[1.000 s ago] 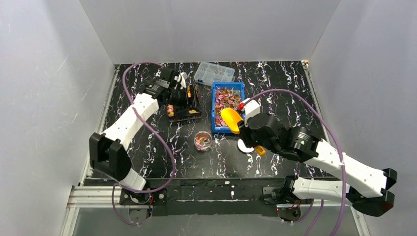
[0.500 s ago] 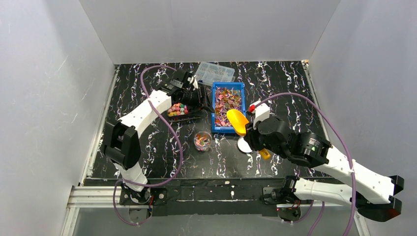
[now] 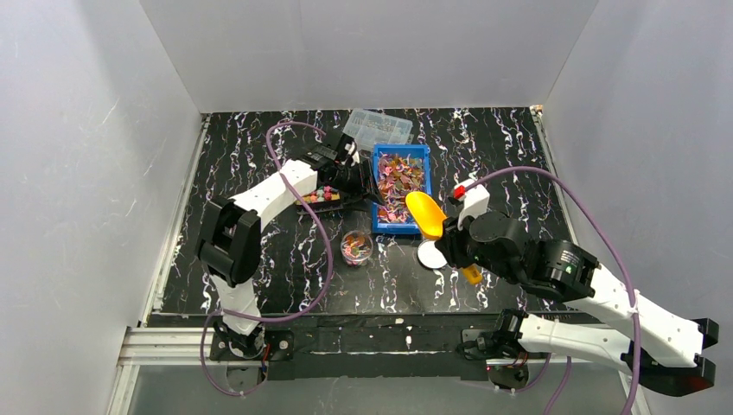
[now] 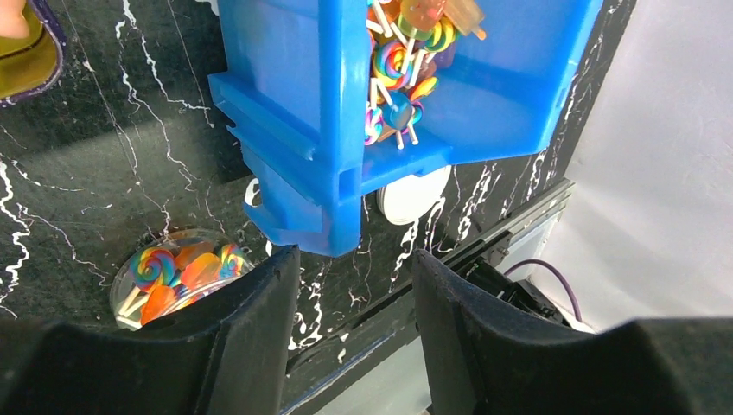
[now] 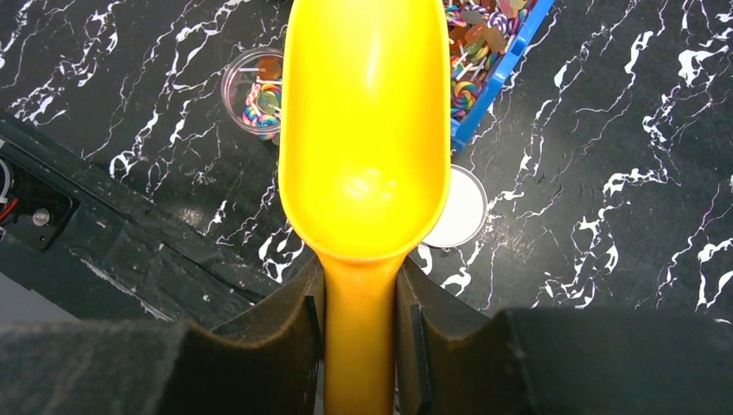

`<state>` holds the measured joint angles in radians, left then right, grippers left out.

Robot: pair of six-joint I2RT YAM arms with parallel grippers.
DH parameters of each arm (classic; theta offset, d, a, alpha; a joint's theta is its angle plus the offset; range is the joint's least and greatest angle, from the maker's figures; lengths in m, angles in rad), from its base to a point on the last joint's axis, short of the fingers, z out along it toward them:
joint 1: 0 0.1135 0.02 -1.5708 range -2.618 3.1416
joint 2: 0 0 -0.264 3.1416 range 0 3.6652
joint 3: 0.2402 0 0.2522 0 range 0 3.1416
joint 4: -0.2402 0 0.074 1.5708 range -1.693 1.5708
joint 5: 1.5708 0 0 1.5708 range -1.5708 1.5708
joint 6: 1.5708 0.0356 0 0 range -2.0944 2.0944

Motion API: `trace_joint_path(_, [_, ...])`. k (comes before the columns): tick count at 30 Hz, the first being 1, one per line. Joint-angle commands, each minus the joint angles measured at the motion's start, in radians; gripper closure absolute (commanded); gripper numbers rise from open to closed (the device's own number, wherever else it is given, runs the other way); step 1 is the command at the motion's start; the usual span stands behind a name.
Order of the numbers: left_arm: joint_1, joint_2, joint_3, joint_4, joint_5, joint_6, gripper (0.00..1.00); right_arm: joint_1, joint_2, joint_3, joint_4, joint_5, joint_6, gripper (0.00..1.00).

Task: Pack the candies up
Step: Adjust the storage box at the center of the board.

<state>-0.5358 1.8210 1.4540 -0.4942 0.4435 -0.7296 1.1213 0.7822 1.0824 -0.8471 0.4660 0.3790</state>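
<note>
Showing the overhead view: a black table [image 3: 484, 138] veined in white bears a rectangular blue plastic bin [image 3: 402, 148] heaped with candies [image 3: 399, 177]. Nearer the arms stand a small round clear cup [image 3: 356, 247] partly filled with more candies and a flat white disc [image 3: 428, 255]. Left of the bin lies a black tray [image 3: 324, 207] of what seem to be small coloured chunks, and a clear compartment box [image 3: 377, 128] sits at the far edge. The left gripper [image 3: 367, 190] is at the bin's near left side. The right gripper [image 3: 458, 246] carries a glossy yellow scoop [image 3: 423, 210], its bowl over the bin's near right corner.

Left wrist view: the two black, foam-textured fingers [image 4: 246, 337] stand apart with nothing between them, just short of the bin's moulded corner. Swirled candies on thin white sticks lie in both bin and cup.

Right wrist view: the padded fingers [image 5: 285, 346] are clamped on the scoop's narrow handle. Its smooth, rounded bowl is empty and hangs above the table among cup, disc and bin.
</note>
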Motion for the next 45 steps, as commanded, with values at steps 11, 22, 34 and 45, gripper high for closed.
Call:
trace_joint_path(11, [-0.078, 0.083, 0.140, 0.021, 0.010, -0.023, 0.65, 0.003, -0.031, -0.014, 0.011, 0.003, 0.032, 0.99])
trace_joint_path(22, [-0.152, 0.229, 0.301, 0.053, 0.020, -0.044, 0.67, 0.003, -0.031, 0.031, 0.003, 0.026, 0.060, 0.99])
trace_joint_path(34, [-0.175, 0.357, 0.460, 0.068, 0.057, -0.045, 0.68, 0.003, 0.025, 0.133, -0.070, 0.087, 0.109, 0.99])
trace_joint_path(45, [-0.174, 0.121, 0.318, -0.105, -0.087, 0.126, 0.53, 0.003, 0.083, 0.176, -0.075, 0.120, 0.109, 0.99])
